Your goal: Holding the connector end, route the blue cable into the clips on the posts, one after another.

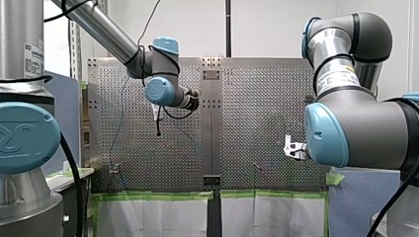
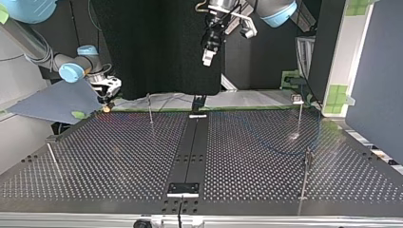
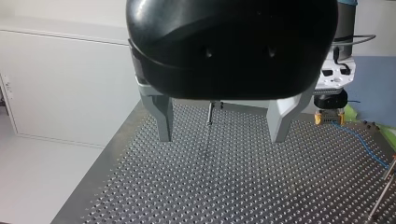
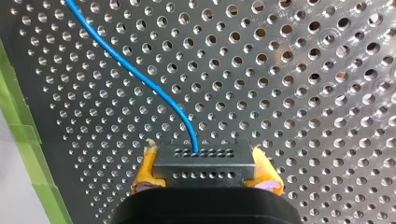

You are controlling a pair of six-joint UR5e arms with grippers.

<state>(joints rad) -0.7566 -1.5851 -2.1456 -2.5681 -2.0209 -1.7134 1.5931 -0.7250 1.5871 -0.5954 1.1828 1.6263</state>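
Yellow pads (image 4: 145, 170) of my right gripper (image 4: 204, 158) are closed on the two ends of the grey connector (image 4: 204, 169), which sits square between them just above the perforated table (image 4: 303, 93). From its front face the blue cable (image 4: 135, 71) leaves in a soft curve and runs away over the holes, hanging above the plate with no kink.

I judge the cable to be thin, light and limp: it will sag and trail behind whatever pulls it, and it cannot be pushed into anything. The connector is the one stiff part, so the present hold on its short sides is the right one. A grip on the bare wire would likely slip or crease it.

Further out, in the top view, the cable shows only as a faint line across the table at the view's right, between two thin posts (image 2: 300, 111) (image 2: 306, 173). A third post (image 2: 149, 108) stands nearer my right gripper. The clips are too small to read, but the cable seems to rest in at least one of them.

Farthest off, my left gripper (image 3: 219, 137) hangs well above the table, its metal fingers (image 3: 161, 116) spread wide with nothing between them
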